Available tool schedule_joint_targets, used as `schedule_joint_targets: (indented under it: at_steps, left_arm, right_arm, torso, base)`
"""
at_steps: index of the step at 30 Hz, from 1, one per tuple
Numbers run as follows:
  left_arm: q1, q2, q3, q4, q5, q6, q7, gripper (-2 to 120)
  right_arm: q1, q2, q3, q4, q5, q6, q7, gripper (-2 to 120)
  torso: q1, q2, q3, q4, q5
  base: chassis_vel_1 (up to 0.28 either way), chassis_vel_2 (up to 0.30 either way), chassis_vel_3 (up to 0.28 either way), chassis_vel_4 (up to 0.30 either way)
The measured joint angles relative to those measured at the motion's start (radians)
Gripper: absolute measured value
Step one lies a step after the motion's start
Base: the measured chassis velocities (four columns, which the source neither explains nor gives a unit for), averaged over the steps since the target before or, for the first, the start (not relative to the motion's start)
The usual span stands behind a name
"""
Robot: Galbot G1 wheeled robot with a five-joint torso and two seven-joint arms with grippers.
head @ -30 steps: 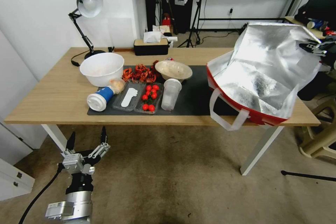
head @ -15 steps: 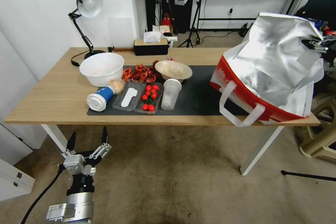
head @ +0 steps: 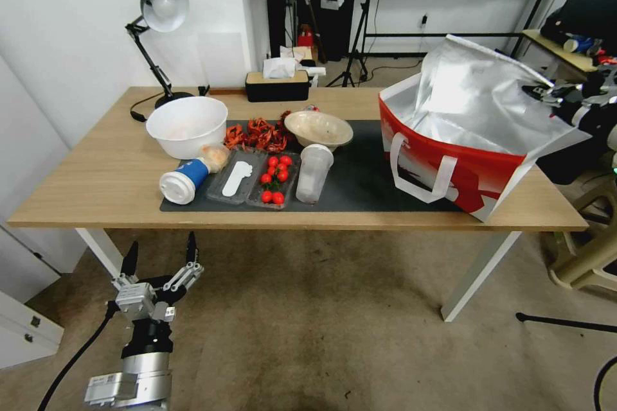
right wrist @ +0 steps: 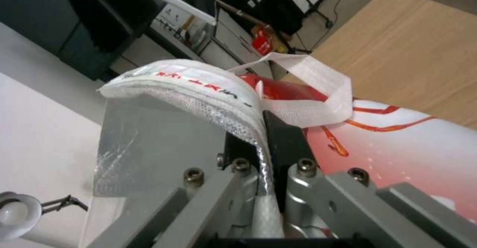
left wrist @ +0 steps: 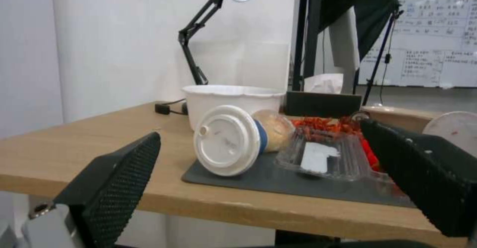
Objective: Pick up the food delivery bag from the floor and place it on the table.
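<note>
Food delivery bag upright on the right end of the worktop, base partly on the dark grey mat, foil mouth open. Right pincer pressed together on the bag's upper rim, at the bag's far right side. Left pincer spread wide, at about tabletop height before the worktop's left end, holding nothing.

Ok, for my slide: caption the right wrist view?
Right hand shut on the food delivery bag rim, above the table.
</note>
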Motion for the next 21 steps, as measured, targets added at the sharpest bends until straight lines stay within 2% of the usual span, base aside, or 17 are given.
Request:
schedule_joint_targets:
  at_steps: [8,10,12,13,16,21]
  left_arm:
    - [0.001,-0.01,0.004,0.005,0.009,0.0,0.0,100]
    - [0.002,-0.013,0.005,0.005,0.011,0.0,0.0,100]
    - [0.006,-0.017,0.005,0.005,0.014,-0.004,0.0,100]
    - [0.006,-0.017,0.005,0.005,0.014,-0.004,0.0,100]
    - [0.014,-0.022,0.005,0.006,0.017,-0.013,0.0,100]
    - [0.02,-0.026,0.004,0.006,0.02,-0.021,0.0,100]
  right_arm:
    - [0.03,0.001,-0.032,-0.02,-0.038,-0.003,-0.043,1]
    - [0.042,0.001,-0.047,-0.028,-0.069,0.006,-0.067,7]
    - [0.048,0.001,-0.055,-0.033,-0.087,0.016,-0.097,19]
    - [0.048,0.001,-0.055,-0.033,-0.087,0.016,-0.097,19]
    - [0.058,-0.001,-0.066,-0.043,-0.106,0.023,-0.131,34]
    - [0.068,-0.005,-0.077,-0.046,-0.145,0.036,-0.156,45]
  torso:
    - [0.0,0.0,0.0,0.0,-0.0001]
    - [0.0,0.0,0.0,0.0,0.0]
    - [0.0,0.0,0.0,0.0,-0.0001]
    - [0.0,0.0,0.0,0.0,-0.0001]
    - [0.0,0.0,0.0,-0.0001,0.0]
    - [0.0,0.0,0.0,0.0,0.0]
  base:
    - [0.0,0.0,0.0,0.0]
    - [0.0,0.0,0.0,0.0]
    - [0.0,0.0,0.0,0.0]
    - [0.0,0.0,0.0,0.0]
    - [0.0,0.0,0.0,0.0]
    - [0.0,0.0,0.0,0.0]
